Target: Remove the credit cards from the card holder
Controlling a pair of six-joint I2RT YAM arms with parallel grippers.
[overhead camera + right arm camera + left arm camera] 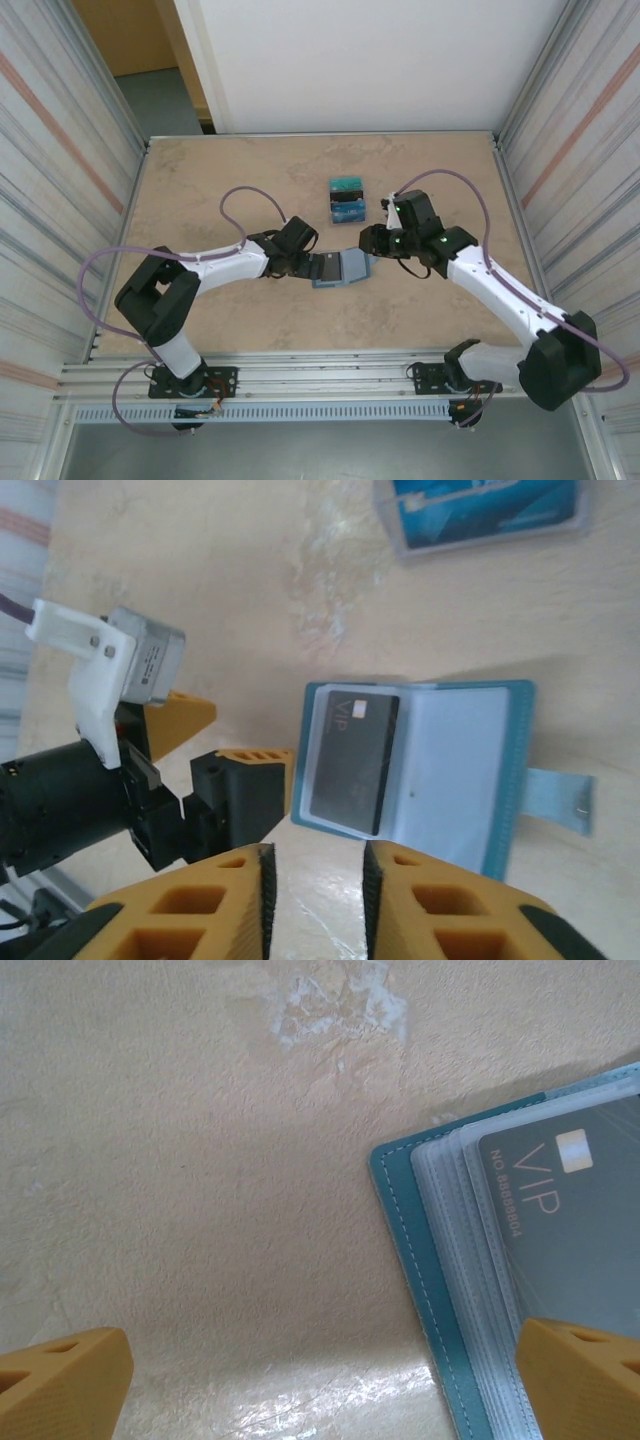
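The card holder (345, 268) lies open on the table between my two grippers, teal rim up and pale sleeves showing. A black VIP credit card (352, 760) sits in the clear sleeve of its left panel (560, 1230). A clear plastic case with teal, black and blue sections stands on the table behind it. My left gripper (320, 1380) is wide open at the holder's left edge (312, 265), one finger (585, 1380) over the sleeves. My right gripper (315, 890) hovers by the holder's right side (368, 255), its jaws a narrow gap apart with nothing between them.
The holder's closing strap (560, 800) sticks out from its far panel. Aluminium frame walls stand along the left (130, 200) and right (510, 190) of the marbled table. Bare table surface (220, 180) lies to the left and toward the back.
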